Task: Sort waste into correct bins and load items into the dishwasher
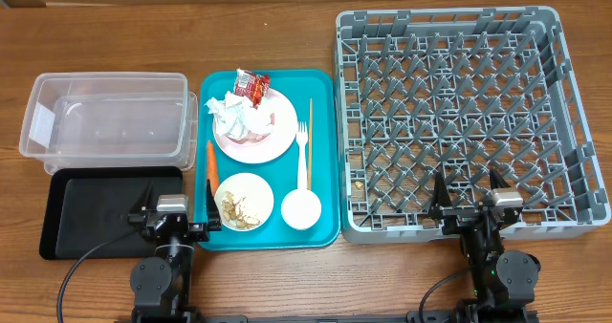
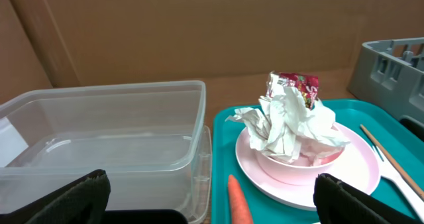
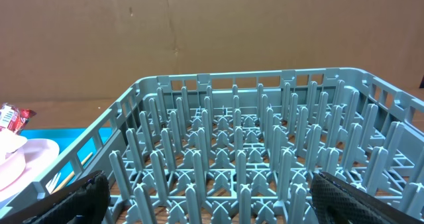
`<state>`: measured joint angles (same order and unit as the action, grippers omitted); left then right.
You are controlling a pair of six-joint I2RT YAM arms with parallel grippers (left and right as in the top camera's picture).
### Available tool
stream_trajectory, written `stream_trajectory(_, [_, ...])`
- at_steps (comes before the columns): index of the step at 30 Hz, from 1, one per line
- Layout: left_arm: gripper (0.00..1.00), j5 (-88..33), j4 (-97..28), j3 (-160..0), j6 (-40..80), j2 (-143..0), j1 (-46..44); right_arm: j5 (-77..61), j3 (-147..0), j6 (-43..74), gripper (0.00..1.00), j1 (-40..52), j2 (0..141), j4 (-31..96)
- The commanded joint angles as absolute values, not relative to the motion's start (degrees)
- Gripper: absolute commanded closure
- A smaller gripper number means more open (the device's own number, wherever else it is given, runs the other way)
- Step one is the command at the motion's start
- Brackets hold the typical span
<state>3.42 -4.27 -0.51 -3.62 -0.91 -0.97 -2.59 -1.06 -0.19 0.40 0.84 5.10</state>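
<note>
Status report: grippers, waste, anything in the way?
Both open, empty: left gripper by black tray, right gripper at dish rack. Napkins, wrapper, carrot on teal tray, unsorted. Nothing blocking.

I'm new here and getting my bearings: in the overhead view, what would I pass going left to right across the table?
Tub → carrot → plate → fork → rack.

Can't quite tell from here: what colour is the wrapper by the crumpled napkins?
Red; the wrapper shows best in the left wrist view.
</note>
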Motion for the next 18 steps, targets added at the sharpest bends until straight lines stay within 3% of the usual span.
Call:
stream_trajectory(1, [0.00,-1.1,-3.3,-0.5,-4.7,-0.3,-0.7,-2.7,-0.4,0.0,0.00,0.2,0.2,4.6])
stream_trajectory(4, [0.00,-6.3,-5.7,-2.9,-3.8,-0.3,-0.7,-2.7,-0.4,0.0,0.00,0.2,0.2,4.6])
stream_trajectory(12, [0.00,-6.2,-24.0,-20.6,-1.3,-1.8,-0.7,-2.7,-0.4,0.0,0.00,0.2,0.2,4.6])
stream_trajectory(18, [0.00,-9.1,-32.4,-35.9,-1.2,-13.1,-0.7,-2.7,-0.4,0.0,0.00,0.2,0.2,4.6])
